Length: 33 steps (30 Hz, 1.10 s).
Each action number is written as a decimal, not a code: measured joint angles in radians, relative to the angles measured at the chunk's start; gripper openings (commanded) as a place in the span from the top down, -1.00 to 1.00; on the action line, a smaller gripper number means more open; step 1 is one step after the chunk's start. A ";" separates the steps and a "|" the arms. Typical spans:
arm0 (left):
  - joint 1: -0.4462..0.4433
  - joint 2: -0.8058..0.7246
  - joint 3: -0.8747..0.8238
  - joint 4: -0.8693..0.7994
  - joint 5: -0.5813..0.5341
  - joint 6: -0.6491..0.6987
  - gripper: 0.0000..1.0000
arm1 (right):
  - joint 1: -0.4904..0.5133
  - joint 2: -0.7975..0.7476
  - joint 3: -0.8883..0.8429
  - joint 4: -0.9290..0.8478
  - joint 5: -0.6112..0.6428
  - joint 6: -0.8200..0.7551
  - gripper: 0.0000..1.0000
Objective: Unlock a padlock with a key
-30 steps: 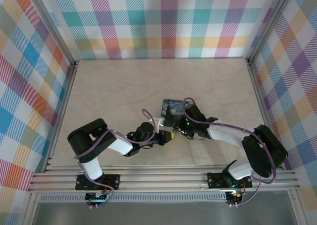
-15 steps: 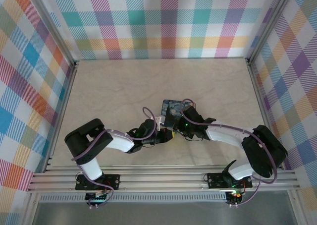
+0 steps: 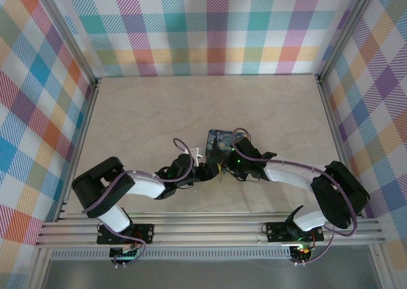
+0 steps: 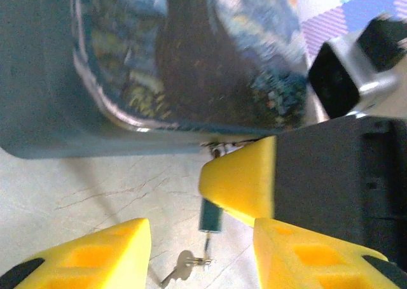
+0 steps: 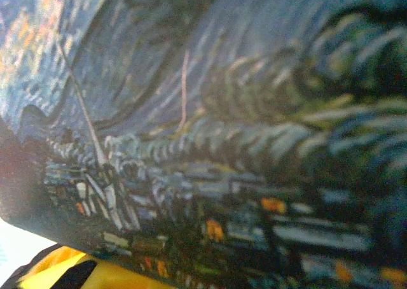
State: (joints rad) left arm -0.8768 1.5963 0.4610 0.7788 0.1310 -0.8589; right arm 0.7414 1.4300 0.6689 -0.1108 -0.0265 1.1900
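As seen from the top external camera, both arms reached inward over the bench [image 3: 146, 111] and met at its middle. The left tool [image 3: 208, 172] and right tool [image 3: 223, 165] lay close together at the near edge of the tin [image 3: 216, 139]. The padlock and key were too small to make out there, and neither tool's jaw state could be told from above.

Left wrist: the left tool's yellow fingers [image 4: 95, 254] stood wide apart at the bottom of the picture, gripping nothing. Between them was the padlock [image 4: 211, 214], its blue body just below the tin's lower edge. A key [image 4: 184, 263] stood in its underside, with a small ring and another key hanging from it. One yellow finger [image 4: 245, 179] of the right tool, on a black body, came in from the right, its tip just beside the padlock; whether they touched could not be told.

Right wrist: the tin's painted lid lay very close and blurred. A yellow finger [image 5: 60, 270] showed at the lower left corner. Whether the right tool was open or closed could not be told.
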 measured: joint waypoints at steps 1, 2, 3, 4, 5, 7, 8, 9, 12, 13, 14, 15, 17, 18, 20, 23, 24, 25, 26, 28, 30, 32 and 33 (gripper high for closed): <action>0.002 -0.013 -0.007 0.013 -0.003 -0.002 0.13 | 0.000 0.000 0.000 0.000 0.000 0.000 1.00; 0.003 -0.021 -0.013 0.026 -0.006 -0.006 0.14 | 0.001 0.000 0.000 0.000 0.000 0.000 1.00; 0.003 -0.023 -0.016 0.037 -0.006 -0.009 0.15 | 0.001 0.000 0.000 0.000 0.000 0.001 1.00; 0.003 -0.021 -0.020 0.045 -0.006 -0.013 0.16 | 0.001 0.000 0.000 0.000 0.000 0.002 1.00; 0.003 -0.020 -0.024 0.052 -0.006 -0.016 0.16 | 0.001 0.000 0.001 0.000 0.000 0.003 1.00; 0.003 -0.008 -0.030 0.076 -0.002 -0.021 0.16 | 0.001 0.000 0.001 0.000 -0.001 0.003 1.00; 0.002 0.001 -0.030 0.088 -0.002 -0.025 0.16 | 0.001 0.000 0.001 0.000 -0.001 0.004 1.00; 0.001 0.013 -0.030 0.099 0.002 -0.032 0.17 | 0.001 0.000 0.001 0.000 -0.001 0.004 1.00; -0.005 0.053 -0.030 0.129 0.008 -0.045 0.18 | 0.001 0.000 0.001 0.000 -0.001 0.004 1.00; -0.008 0.067 -0.030 0.136 0.009 -0.047 0.19 | 0.001 0.000 0.001 0.000 -0.002 0.004 1.00; -0.012 0.079 -0.030 0.142 0.008 -0.050 0.21 | 0.001 0.000 0.001 0.000 -0.002 0.005 1.00; -0.016 0.086 -0.030 0.143 0.009 -0.054 0.23 | 0.001 0.000 0.002 0.000 -0.002 0.005 1.00; -0.025 0.099 -0.030 0.150 0.009 -0.063 0.28 | 0.001 0.000 0.004 -0.002 -0.007 0.007 1.00; -0.028 0.103 -0.030 0.155 0.010 -0.066 0.28 | 0.002 0.000 0.005 -0.003 -0.008 0.008 1.00; -0.032 0.112 -0.030 0.172 0.010 -0.069 0.29 | 0.003 0.000 0.005 -0.004 -0.010 0.008 1.00; -0.037 0.122 -0.030 0.188 0.010 -0.073 0.33 | 0.005 0.000 0.006 -0.004 -0.011 0.008 1.00; -0.039 0.125 -0.029 0.194 0.010 -0.074 0.33 | 0.005 0.000 0.006 -0.004 -0.011 0.008 1.00; -0.041 0.129 -0.028 0.196 0.010 -0.077 0.33 | 0.005 0.000 0.006 -0.004 -0.011 0.008 1.00; -0.043 0.133 -0.028 0.200 0.010 -0.078 0.33 | 0.005 0.000 0.006 -0.004 -0.011 0.008 1.00; -0.046 0.141 -0.028 0.201 0.010 -0.084 0.33 | 0.005 0.000 0.006 -0.004 -0.011 0.008 1.00; -0.050 0.147 -0.028 0.201 0.009 -0.092 0.33 | 0.005 0.000 0.006 -0.004 -0.011 0.008 1.00; -0.055 0.148 -0.028 0.202 0.009 -0.095 0.34 | 0.005 0.000 0.006 -0.004 -0.011 0.008 1.00; -0.057 0.148 -0.028 0.204 0.009 -0.095 0.35 | 0.005 0.000 0.006 -0.004 -0.011 0.008 1.00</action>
State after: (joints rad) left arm -0.9340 1.7443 0.4332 0.9825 0.1402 -0.9543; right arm 0.7460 1.4300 0.6746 -0.1146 -0.0380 1.1976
